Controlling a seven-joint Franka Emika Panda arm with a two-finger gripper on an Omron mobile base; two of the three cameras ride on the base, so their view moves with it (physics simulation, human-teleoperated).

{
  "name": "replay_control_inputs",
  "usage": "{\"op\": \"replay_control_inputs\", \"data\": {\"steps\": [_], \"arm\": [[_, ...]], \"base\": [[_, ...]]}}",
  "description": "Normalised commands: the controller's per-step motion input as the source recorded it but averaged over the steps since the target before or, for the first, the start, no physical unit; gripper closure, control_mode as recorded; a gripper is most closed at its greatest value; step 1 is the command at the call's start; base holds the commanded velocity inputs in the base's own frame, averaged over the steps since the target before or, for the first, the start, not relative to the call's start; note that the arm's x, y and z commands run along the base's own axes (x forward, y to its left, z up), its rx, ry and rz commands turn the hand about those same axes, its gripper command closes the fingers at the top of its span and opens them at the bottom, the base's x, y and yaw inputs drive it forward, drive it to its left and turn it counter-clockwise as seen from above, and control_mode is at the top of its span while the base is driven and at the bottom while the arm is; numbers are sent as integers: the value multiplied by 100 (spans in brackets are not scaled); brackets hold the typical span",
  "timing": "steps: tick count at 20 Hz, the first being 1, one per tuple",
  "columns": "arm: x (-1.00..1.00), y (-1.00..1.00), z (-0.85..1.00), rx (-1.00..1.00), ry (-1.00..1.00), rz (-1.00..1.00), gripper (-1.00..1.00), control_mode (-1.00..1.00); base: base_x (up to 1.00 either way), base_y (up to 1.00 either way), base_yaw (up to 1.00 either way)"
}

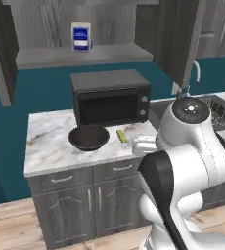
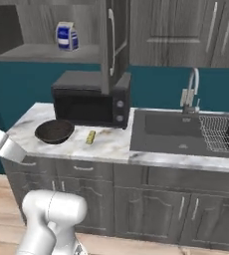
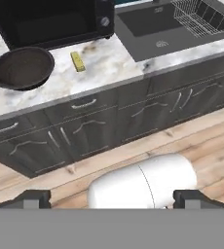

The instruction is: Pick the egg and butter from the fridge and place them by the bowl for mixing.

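The dark shallow bowl sits on the marble counter in front of the black microwave. The butter, a small yellow block, lies on the counter just right of the bowl, a short gap away from it. In the hand view my gripper is open, its fingertips far apart with nothing between them. It is held back from the counter, over the wooden floor, looking down at the cabinet fronts. The egg and the fridge are out of view.
A black microwave stands at the back of the counter. A blue-and-white carton rests on the shelf above. To the right are a dark sink, a faucet and a wire rack. An open cupboard door hangs overhead.
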Motion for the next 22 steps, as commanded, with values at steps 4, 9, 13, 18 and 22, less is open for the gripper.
{"op": "replay_control_inputs", "data": {"steps": [4, 9, 13, 18, 22], "arm": [[0, 0, 0, 0, 0, 0, -100, 100], [0, 0, 0, 0, 0, 0, -100, 100], [0, 0, 0, 0, 0, 0, -100, 100], [0, 0, 0, 0, 0, 0, -100, 100], [0, 0, 0, 0, 0, 0, -100, 100]], "base": [[-12, 5, -100], [0, 0, -100], [0, 0, -100], [0, -2, -100], [79, -29, -75]]}}
